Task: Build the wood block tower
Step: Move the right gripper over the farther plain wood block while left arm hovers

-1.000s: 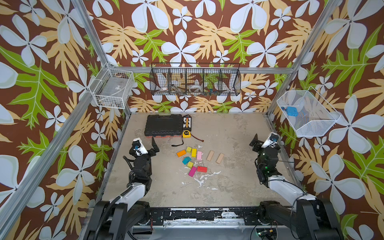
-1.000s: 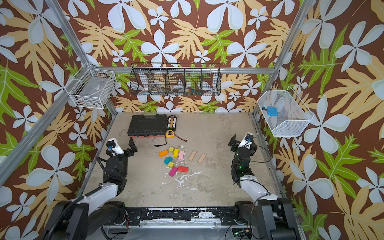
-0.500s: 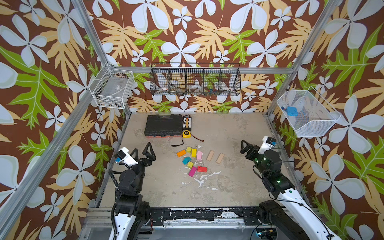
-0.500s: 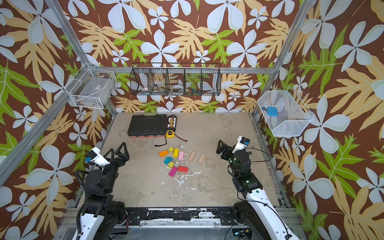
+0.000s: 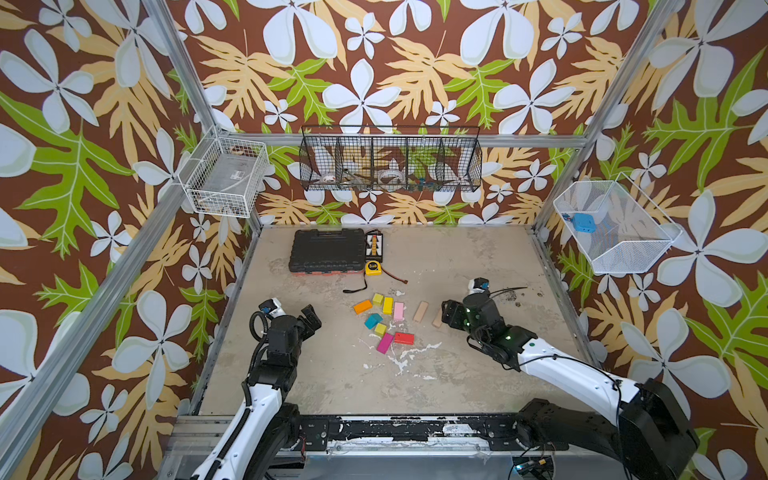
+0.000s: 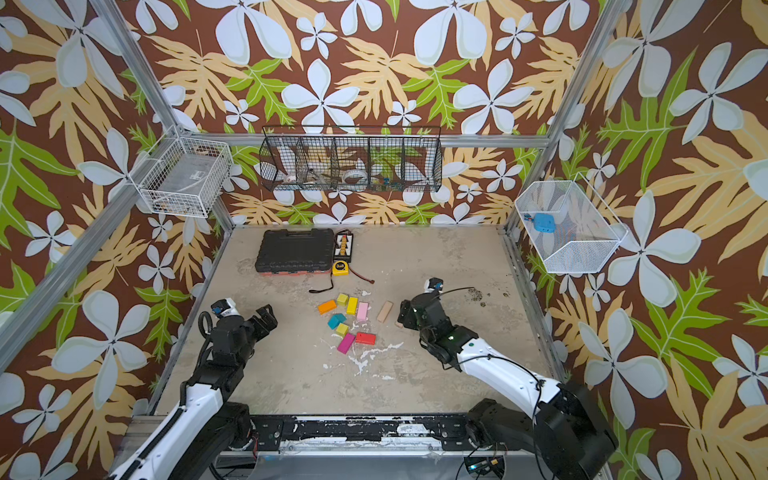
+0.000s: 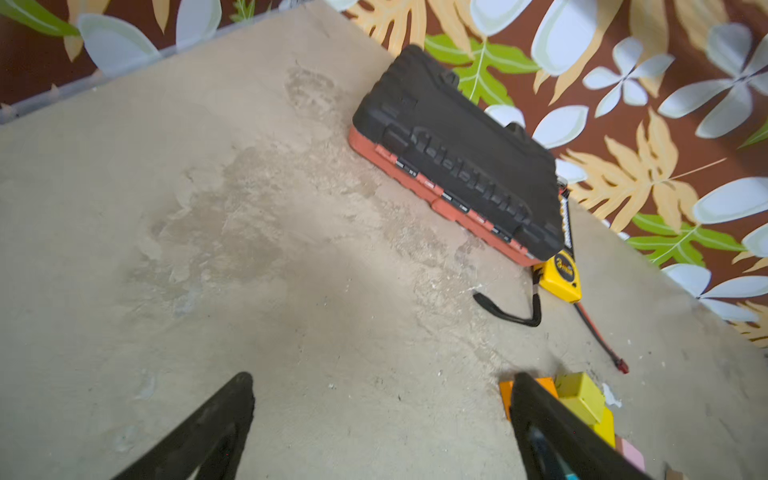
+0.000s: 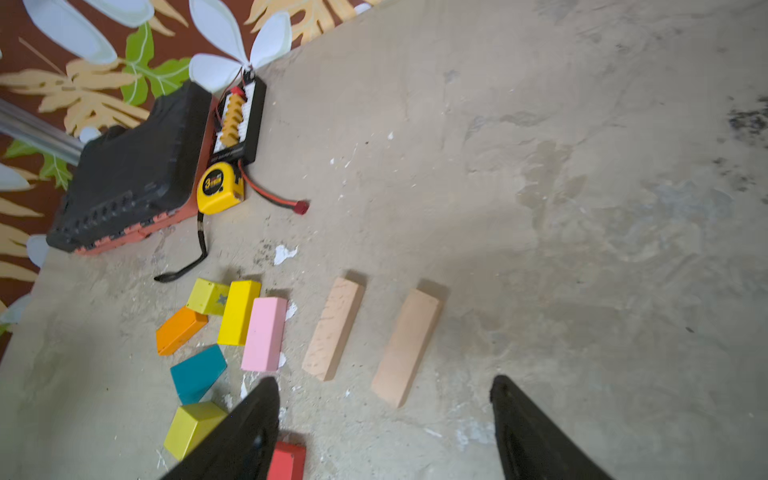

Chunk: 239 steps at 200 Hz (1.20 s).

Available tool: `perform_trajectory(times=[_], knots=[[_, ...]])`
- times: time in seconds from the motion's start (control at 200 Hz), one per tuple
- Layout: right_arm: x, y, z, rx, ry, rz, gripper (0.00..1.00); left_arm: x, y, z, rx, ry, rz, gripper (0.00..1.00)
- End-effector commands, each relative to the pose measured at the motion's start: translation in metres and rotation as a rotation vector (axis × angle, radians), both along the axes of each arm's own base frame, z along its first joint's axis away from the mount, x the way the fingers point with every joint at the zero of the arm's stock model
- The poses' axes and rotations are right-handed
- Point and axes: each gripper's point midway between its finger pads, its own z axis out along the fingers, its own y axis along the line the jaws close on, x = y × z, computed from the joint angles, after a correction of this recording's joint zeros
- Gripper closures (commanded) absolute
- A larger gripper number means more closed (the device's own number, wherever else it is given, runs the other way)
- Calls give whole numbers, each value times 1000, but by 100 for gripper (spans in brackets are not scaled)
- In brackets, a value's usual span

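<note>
Hovering both arms over the table atm, with the wood blocks scattered loose in the middle, between my two grippers. Every block lies flat on the table on its own, none on top of another, so the tower isn't started.

My left gripper sits left of the pile, clear of it, fingers spread wide with nothing in them. The closest block to it is the orange brick.

My right gripper is on the right side of the pile, fingers apart too, gripping nothing. From my right wrist camera the near end of the right tan plank pokes in between my fingertips, and in both top views the gripper hides part of that plank. Can't tell if I'm actually touching it. The other tan plank lies just left of it, parallel, with a gap between them.

Going left from there: pink brick snug against a yellow brick, a yellow cube at the far end, then a teal wedge and another yellow cube nearer to me. The red brick and magenta brick lie nearest, side by side.

Far left there's a black case with a yellow tape measure right at its near right corner.
</note>
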Motion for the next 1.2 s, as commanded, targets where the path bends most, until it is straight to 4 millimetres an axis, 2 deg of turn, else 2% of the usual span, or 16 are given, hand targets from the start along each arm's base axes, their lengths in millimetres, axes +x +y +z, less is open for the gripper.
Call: perform_trajectory(times=[0.0,0.08,0.185,0.3,0.4,0.506,0.706,0.831,0.946,1.191], knots=[[-12,-1,-13,-120,51,-10,23,1,-18,-8,-48,81,-89,0],[-22,0,-17,-150,59,4,22,-9,-15,-18,-35,190,-73,0],[-30,-11,-23,-161,56,-13,18,-12,-1,-19,-27,153,20,0],[-35,-25,-26,-204,61,-52,13,-13,-17,-14,-68,100,-70,0],[-33,-24,-28,-225,76,-38,12,-21,-19,-7,-91,53,-85,0],[-32,-18,-36,-219,113,-9,14,-28,-25,11,-112,-48,-120,0],[-17,-10,-63,-204,197,26,21,-39,-24,36,-121,-179,-129,0],[-5,5,-71,-227,220,66,21,-39,-26,35,-125,-173,-140,0],[7,12,-74,-244,226,58,17,-36,-28,29,-124,-142,-150,0],[30,10,-89,-338,263,-5,22,-34,-33,28,-131,-137,-173,0]])
